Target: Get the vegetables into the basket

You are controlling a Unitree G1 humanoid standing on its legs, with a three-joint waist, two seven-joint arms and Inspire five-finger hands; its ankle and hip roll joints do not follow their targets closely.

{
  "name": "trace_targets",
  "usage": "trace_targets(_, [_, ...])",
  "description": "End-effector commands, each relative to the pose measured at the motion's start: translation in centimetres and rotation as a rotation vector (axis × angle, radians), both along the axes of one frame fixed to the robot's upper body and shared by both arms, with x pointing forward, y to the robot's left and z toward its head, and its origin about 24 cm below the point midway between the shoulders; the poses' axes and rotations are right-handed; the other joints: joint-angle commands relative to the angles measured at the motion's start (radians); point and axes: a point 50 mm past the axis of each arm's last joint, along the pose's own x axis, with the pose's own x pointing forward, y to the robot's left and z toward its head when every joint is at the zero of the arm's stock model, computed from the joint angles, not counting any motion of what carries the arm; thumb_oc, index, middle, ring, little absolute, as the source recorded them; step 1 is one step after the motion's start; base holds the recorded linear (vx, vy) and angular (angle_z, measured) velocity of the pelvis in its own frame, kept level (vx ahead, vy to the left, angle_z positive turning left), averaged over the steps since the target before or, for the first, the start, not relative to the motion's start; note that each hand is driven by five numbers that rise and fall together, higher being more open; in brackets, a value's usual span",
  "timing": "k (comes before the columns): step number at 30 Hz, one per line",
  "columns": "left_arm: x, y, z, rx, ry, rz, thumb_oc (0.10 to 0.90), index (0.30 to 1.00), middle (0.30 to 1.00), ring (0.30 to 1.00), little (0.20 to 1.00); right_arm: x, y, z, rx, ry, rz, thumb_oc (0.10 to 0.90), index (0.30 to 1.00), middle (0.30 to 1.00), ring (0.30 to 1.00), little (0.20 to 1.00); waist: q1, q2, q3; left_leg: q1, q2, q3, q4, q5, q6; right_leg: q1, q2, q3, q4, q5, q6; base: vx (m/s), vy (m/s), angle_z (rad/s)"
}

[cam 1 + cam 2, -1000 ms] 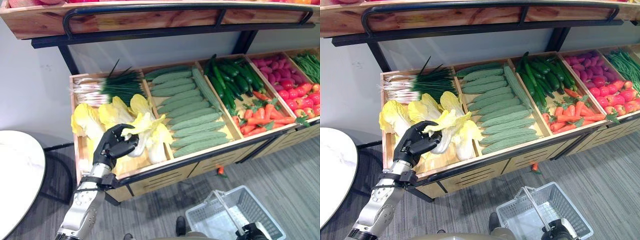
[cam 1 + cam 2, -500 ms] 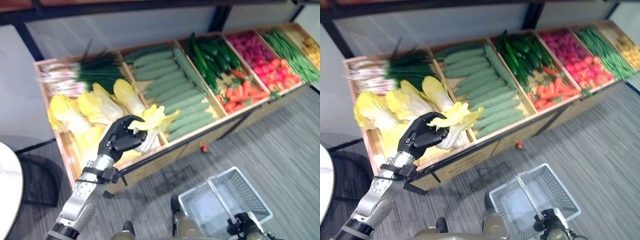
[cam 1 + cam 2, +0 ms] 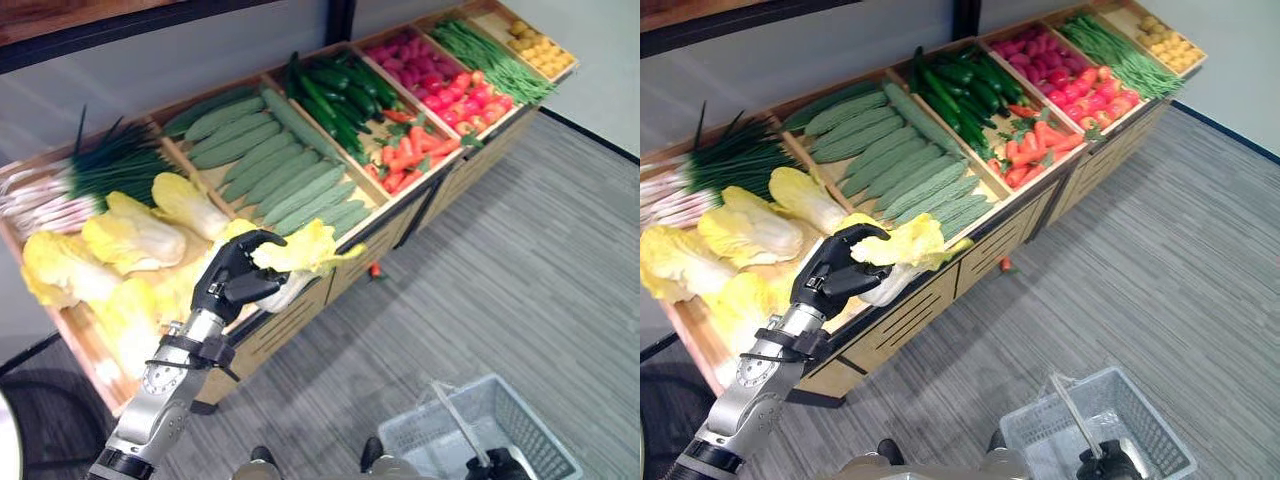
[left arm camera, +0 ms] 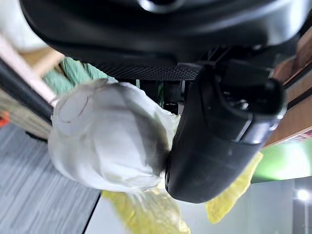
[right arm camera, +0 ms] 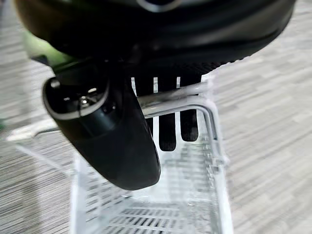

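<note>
My left hand (image 3: 232, 280) is shut on a yellow napa cabbage (image 3: 303, 252), holding it lifted just in front of the wooden stand's left crate (image 3: 75, 335). Its white stalk end (image 4: 105, 141) shows against my palm in the left wrist view. More cabbages (image 3: 130, 238) lie in that crate. The white plastic basket (image 3: 487, 440) hangs low at the right, above the floor. My right hand (image 3: 1110, 464) holds it, fingers (image 5: 168, 119) curled round its handle (image 5: 178, 102) in the right wrist view.
The sloping stand (image 3: 400, 215) holds scallions (image 3: 90, 170), cucumbers (image 3: 265, 165), dark green cucumbers (image 3: 335, 90), carrots (image 3: 405, 155), red vegetables (image 3: 445, 90) and green beans (image 3: 490, 50). A carrot (image 3: 374, 270) lies on the grey floor (image 3: 520, 270), which is open to the right.
The camera has swung, shifting the whole stand up and left. My left hand has lifted the cabbage out of the crate toward the stand's front edge. The basket stays in my right hand.
</note>
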Motion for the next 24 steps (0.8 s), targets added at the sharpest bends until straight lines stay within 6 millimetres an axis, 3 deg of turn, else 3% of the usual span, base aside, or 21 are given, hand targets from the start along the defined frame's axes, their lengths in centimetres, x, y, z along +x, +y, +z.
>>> trace_targets(1, [0.0,-1.5,6.3,-0.078,-0.325,-0.093,0.400,0.300,0.300,0.300,0.300,1.6,-2.3,1.2,-0.094,-0.045,0.014,0.400,0.300,0.300,0.300,0.300,0.003,-0.014,-0.064,-0.062,0.006,-0.110,-0.004,-0.003,-0.031,-0.009,-0.064,-0.022,0.071,-0.056,0.079,-0.12,-0.292,-0.21])
trace_targets(2, [0.1,-1.7,6.3,-0.095,-0.320,-0.097,0.400,0.300,0.300,0.300,0.300,1.6,-2.6,1.4,-0.106,-0.052,0.007,0.400,0.300,0.300,0.300,0.300,-0.007,-0.005,-0.059,-0.070,0.028,-0.088,-0.017,0.045,-0.038,-0.018,-0.041,-0.021,0.062,-0.053,0.058,-0.13,-0.326,-0.16])
trace_targets(4, [0.3,-2.2,6.0,-0.123,-0.302,-0.114,0.400,0.300,0.300,0.300,0.300,1.8,-3.2,1.8,-0.129,-0.074,-0.002,0.400,0.300,0.300,0.300,0.300,-0.021,0.015,-0.051,-0.072,0.061,-0.085,-0.036,0.090,-0.065,-0.014,-0.001,-0.011,0.041,-0.063,0.039,-0.12,-0.319,-0.08])
trace_targets(7, [0.4,-2.5,5.8,-0.140,-0.292,-0.124,0.400,0.300,0.300,0.300,0.300,2.2,-3.4,2.0,-0.139,-0.097,-0.002,0.400,0.300,0.300,0.300,0.300,-0.030,0.026,-0.044,-0.086,0.087,-0.086,-0.025,0.110,-0.084,-0.009,0.025,-0.008,0.019,-0.066,0.027,-0.07,-0.288,-0.10])
trace_targets(9, [0.6,-2.9,5.7,-0.167,-0.283,-0.134,0.400,0.300,0.300,0.300,0.300,3.1,-4.0,2.6,-0.160,-0.136,0.003,0.400,0.300,0.300,0.300,0.300,-0.038,0.038,-0.026,-0.115,0.118,-0.095,0.047,0.109,-0.104,-0.003,0.047,0.005,0.002,-0.074,0.011,-0.07,-0.228,-0.10])
trace_targets(10, [0.6,-3.2,5.6,-0.168,-0.283,-0.141,0.400,0.300,0.300,0.300,0.300,3.7,-4.4,2.9,-0.174,-0.155,0.013,0.400,0.300,0.300,0.300,0.300,-0.031,0.038,-0.014,-0.130,0.111,-0.140,0.074,0.101,-0.108,-0.008,0.049,0.022,0.000,-0.076,0.008,-0.07,-0.083,-0.28])
trace_targets(11, [0.7,-3.5,5.7,-0.170,-0.291,-0.147,0.400,0.300,0.300,0.300,0.300,4.9,-5.0,3.6,-0.195,-0.183,0.023,0.400,0.300,0.300,0.300,0.300,-0.004,0.042,-0.002,-0.161,0.059,-0.298,0.084,0.083,-0.100,-0.020,0.048,0.050,0.000,-0.073,0.006,-0.07,-0.081,-0.52])
trace_targets(12, [0.7,-3.5,5.7,-0.169,-0.291,-0.147,0.400,0.300,0.300,0.300,0.300,4.9,-5.0,3.6,-0.195,-0.184,0.023,0.400,0.300,0.300,0.300,0.300,-0.006,0.042,-0.005,-0.167,0.058,-0.300,0.084,0.085,-0.099,-0.025,0.047,0.048,0.000,-0.071,0.006,-0.05,-0.056,-0.76])
trace_targets(15, [0.5,-3.3,5.3,-0.152,-0.287,-0.128,0.400,0.300,0.300,0.300,0.300,6.7,-4.8,4.1,-0.194,-0.225,0.069,0.400,0.300,0.300,0.300,0.300,0.030,0.044,-0.007,-0.182,-0.027,-0.520,0.049,0.040,-0.073,-0.052,0.054,0.124,0.000,-0.053,0.003,0.02,-0.052,-0.68])
trace_targets(17, [0.4,-3.2,5.2,-0.149,-0.286,-0.124,0.400,0.300,0.300,0.300,0.300,6.9,-4.9,4.2,-0.196,-0.229,0.077,0.400,0.300,0.300,0.300,0.300,0.034,0.043,-0.009,-0.180,-0.043,-0.554,0.047,0.031,-0.066,-0.055,0.058,0.144,0.000,-0.049,0.002,0.04,-0.017,-0.89])
trace_targets(18, [0.3,-3.0,5.3,-0.145,-0.290,-0.117,0.400,0.300,0.300,0.300,0.300,7.7,-4.8,4.5,-0.199,-0.250,0.099,0.400,0.300,0.300,0.300,0.300,0.045,0.042,-0.011,-0.189,-0.082,-0.633,0.050,0.025,-0.058,-0.062,0.066,0.180,0.000,-0.040,-0.002,0.04,0.002,-0.93])
trace_targets(20, [0.1,-2.7,5.3,-0.144,-0.293,-0.103,0.400,0.300,0.300,0.300,0.300,8.6,-4.4,4.6,-0.194,-0.271,0.126,0.400,0.300,0.300,0.300,0.300,0.055,0.041,-0.010,-0.193,-0.126,-0.692,0.068,0.002,-0.041,-0.067,0.074,0.224,0.005,-0.038,0.000,0.04,0.020,-1.15])
trace_targets(24, [-0.1,-2.8,5.3,-0.140,-0.291,-0.130,0.400,0.300,0.300,0.300,0.300,8.6,-4.1,4.5,-0.183,-0.275,0.145,0.400,0.300,0.300,0.300,0.300,0.055,0.049,-0.015,-0.158,-0.136,-0.699,0.030,0.002,-0.022,-0.070,0.072,0.254,0.014,-0.035,0.002,0.02,0.128,-0.81])
